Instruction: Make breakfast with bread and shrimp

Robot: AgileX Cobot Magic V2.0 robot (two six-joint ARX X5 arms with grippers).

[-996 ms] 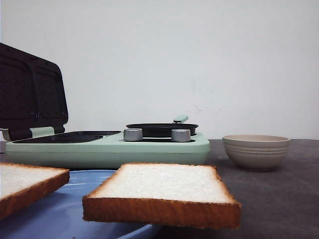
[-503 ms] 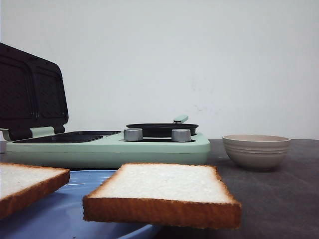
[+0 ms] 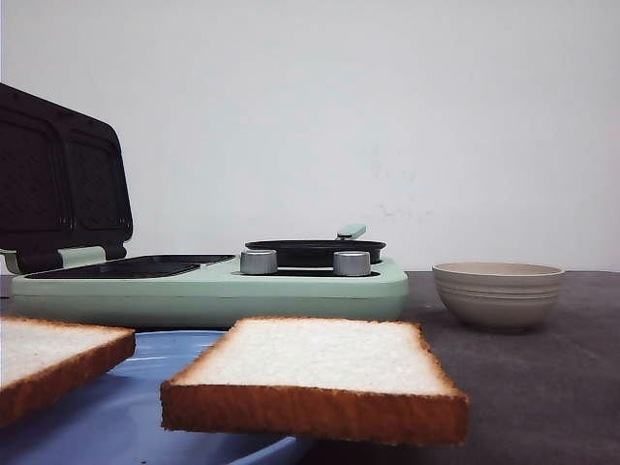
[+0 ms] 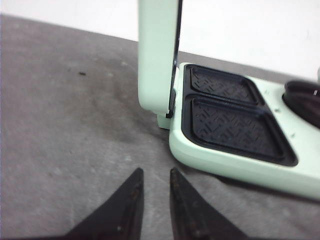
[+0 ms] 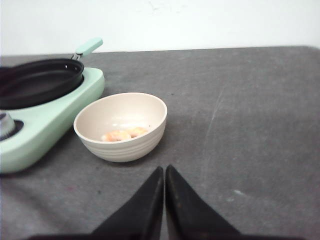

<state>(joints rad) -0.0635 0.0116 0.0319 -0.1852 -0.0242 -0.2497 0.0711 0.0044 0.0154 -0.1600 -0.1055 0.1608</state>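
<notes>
The grey desk [image 5: 260, 110] lies bare right of the beige bowl. 2 slices of bread [image 3: 320, 378] overhang the blue plate [image 3: 126, 407] rim. Shrimp [image 5: 122, 134] sit in the beige bowl [image 5: 122, 145]. Left gripper [image 4: 153, 174] fingers stand slightly parted; right gripper [image 5: 164, 170] fingers are closed, empty.

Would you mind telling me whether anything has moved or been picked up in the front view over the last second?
Nothing has visibly changed. The two bread slices lie on the blue plate as before, the breakfast maker keeps its lid up, and the beige bowl sits where it was. Neither gripper appears in the front view, and nothing was grasped or released.
</notes>
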